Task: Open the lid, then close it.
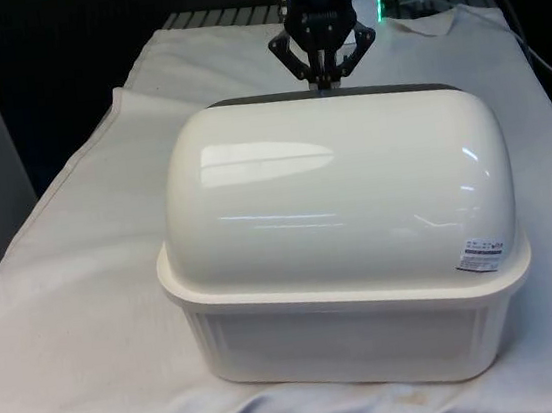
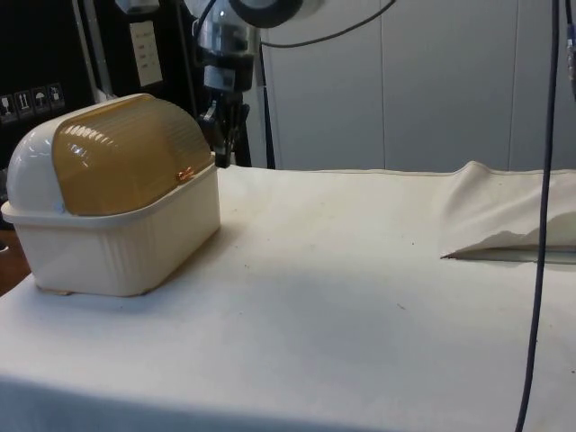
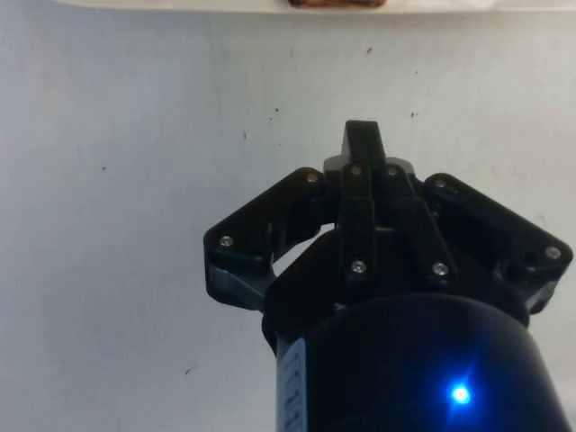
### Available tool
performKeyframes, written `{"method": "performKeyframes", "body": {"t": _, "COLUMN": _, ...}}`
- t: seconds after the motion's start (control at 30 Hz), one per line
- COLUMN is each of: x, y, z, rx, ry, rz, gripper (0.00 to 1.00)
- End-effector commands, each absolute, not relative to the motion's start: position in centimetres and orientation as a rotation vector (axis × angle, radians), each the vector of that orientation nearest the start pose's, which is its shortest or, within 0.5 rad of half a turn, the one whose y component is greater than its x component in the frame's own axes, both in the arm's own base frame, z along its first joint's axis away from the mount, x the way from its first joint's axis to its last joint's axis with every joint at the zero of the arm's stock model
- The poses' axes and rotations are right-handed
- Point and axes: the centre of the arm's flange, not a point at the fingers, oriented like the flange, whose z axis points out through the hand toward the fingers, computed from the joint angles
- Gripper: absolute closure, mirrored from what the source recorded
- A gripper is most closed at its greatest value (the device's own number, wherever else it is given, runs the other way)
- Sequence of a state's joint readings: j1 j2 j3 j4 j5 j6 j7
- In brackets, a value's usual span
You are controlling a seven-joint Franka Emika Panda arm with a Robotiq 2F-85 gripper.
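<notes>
A cream bread box [image 1: 342,208] stands on the white cloth with its rounded back to the front view. From the side, its amber ribbed roll lid [image 2: 126,153] is down against the base [image 2: 117,247], with a small copper handle [image 2: 184,174] at the lid's lower edge. My black gripper [image 1: 326,77] hangs just beyond the box's lid side, pointing down. It is shut with nothing between its fingers. In the side view the gripper [image 2: 225,144] is a little beside and above the handle, not touching it. The wrist view has the gripper [image 3: 363,139] over cloth, with the handle [image 3: 335,4] ahead.
The cloth [image 2: 360,270] stretches flat away from the box's lid side. A raised fold of cloth [image 2: 504,211] lies far off to that side. A dark cable [image 2: 540,225] hangs close to the side camera.
</notes>
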State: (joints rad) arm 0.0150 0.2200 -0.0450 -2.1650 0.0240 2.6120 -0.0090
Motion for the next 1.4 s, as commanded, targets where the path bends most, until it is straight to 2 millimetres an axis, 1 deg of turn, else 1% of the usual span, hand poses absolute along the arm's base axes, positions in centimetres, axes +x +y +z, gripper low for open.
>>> {"method": "performKeyframes", "body": {"t": 0.0, "x": 58.4, "y": -1.7, "z": 31.6, "rx": -3.118, "ry": 0.062, "rz": -0.372, "gripper": 1.0}}
{"method": "performKeyframes", "body": {"t": 0.23, "x": 58.7, "y": -1.7, "z": 31.1, "rx": -3.116, "ry": 0.067, "rz": -0.394, "gripper": 1.0}}
{"method": "performKeyframes", "body": {"t": 0.27, "x": 58.5, "y": -1.8, "z": 31.2, "rx": -3.119, "ry": 0.063, "rz": -0.377, "gripper": 1.0}}
{"method": "performKeyframes", "body": {"t": 0.57, "x": 59.5, "y": -1.8, "z": 29.4, "rx": -3.112, "ry": 0.078, "rz": -0.438, "gripper": 1.0}}
{"method": "performKeyframes", "body": {"t": 0.83, "x": 60.2, "y": -1.9, "z": 28.8, "rx": -3.107, "ry": 0.097, "rz": -0.461, "gripper": 1.0}}
{"method": "performKeyframes", "body": {"t": 0.87, "x": 60.1, "y": -1.8, "z": 28.8, "rx": -3.111, "ry": 0.089, "rz": -0.45, "gripper": 1.0}}
{"method": "performKeyframes", "body": {"t": 1.07, "x": 60.8, "y": -1.9, "z": 28.7, "rx": -3.102, "ry": 0.126, "rz": -0.475, "gripper": 1.0}}
{"method": "performKeyframes", "body": {"t": 1.37, "x": 60.9, "y": -1.8, "z": 28.8, "rx": -3.093, "ry": 0.152, "rz": -0.48, "gripper": 1.0}}
